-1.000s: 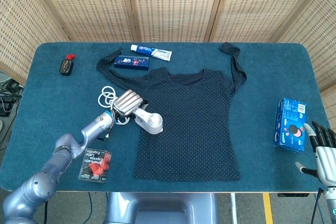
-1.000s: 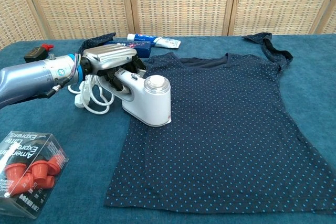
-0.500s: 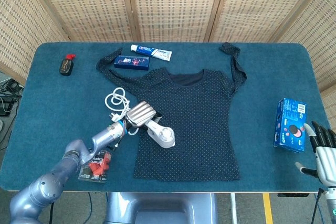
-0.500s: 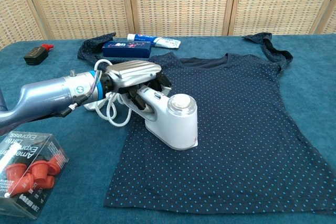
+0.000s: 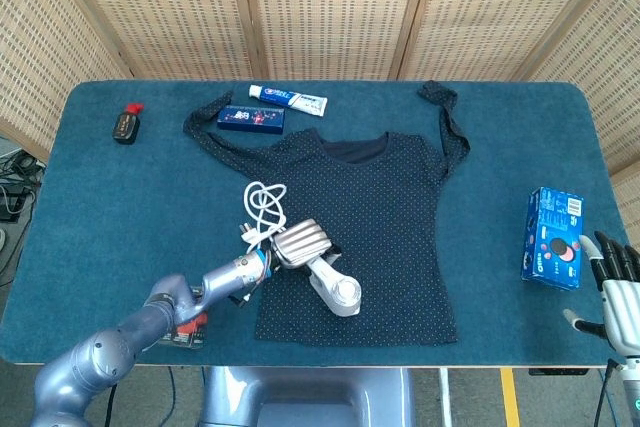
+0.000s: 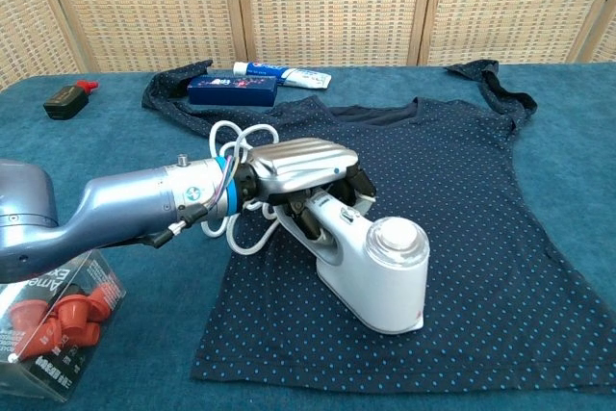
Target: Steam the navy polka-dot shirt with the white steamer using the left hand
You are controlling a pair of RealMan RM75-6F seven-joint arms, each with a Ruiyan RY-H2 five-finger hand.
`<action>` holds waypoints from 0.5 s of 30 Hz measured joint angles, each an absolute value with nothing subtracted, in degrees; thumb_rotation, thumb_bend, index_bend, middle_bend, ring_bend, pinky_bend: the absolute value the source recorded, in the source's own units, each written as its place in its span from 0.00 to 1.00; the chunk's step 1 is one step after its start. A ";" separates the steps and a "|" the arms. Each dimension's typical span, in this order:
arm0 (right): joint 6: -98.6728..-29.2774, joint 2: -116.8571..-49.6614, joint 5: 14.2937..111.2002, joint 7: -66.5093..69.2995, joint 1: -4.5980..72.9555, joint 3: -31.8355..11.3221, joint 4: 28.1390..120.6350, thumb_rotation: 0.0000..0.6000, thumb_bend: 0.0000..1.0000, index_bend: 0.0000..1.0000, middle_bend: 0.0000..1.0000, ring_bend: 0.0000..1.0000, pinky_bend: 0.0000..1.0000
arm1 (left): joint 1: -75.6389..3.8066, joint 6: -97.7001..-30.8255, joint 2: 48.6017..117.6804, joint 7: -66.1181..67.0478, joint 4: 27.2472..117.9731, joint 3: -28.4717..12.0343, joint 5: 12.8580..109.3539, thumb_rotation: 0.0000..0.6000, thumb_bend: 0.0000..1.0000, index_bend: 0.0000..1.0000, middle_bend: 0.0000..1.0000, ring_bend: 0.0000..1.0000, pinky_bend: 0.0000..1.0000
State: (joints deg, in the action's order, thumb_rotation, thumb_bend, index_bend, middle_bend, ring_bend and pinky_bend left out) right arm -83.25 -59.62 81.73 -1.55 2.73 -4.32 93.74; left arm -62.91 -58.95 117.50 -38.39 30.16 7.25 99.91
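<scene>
The navy polka-dot shirt [image 5: 390,217] [image 6: 452,199] lies flat in the middle of the blue table, sleeves spread toward the back. My left hand [image 5: 298,244] [image 6: 303,168] grips the handle of the white steamer [image 5: 336,290] [image 6: 377,271], whose head rests on the shirt's lower left part. Its white cord [image 5: 259,209] [image 6: 234,146] trails in loops behind the hand. My right hand [image 5: 617,282] hangs off the table's right front corner, holding nothing, fingers apart; the chest view does not show it.
A toothpaste tube [image 5: 288,99] and a dark blue box [image 5: 251,118] lie at the back. A small black bottle [image 5: 125,123] sits far left. A clear box of red capsules [image 6: 53,320] stands front left, a blue box [image 5: 552,238] at the right.
My left hand has slid the steamer down and to the right, from the shirt's left edge onto its lower left part, dragging the cord along. The right hand has not moved.
</scene>
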 measured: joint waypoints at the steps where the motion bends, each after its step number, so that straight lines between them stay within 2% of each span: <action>1: -83.26 -59.61 81.76 -1.54 2.73 -4.31 93.75 1.00 0.00 0.03 0.00 0.00 0.00 | -63.00 -59.00 117.54 -38.27 30.60 7.22 99.96 1.00 0.71 1.00 0.85 0.74 0.91; 15: -83.48 -59.65 82.13 -1.77 2.69 -4.18 93.92 1.00 0.00 0.03 0.00 0.00 0.00 | -61.68 -58.75 115.63 -37.16 30.41 7.26 99.38 1.00 0.71 1.00 0.85 0.74 0.91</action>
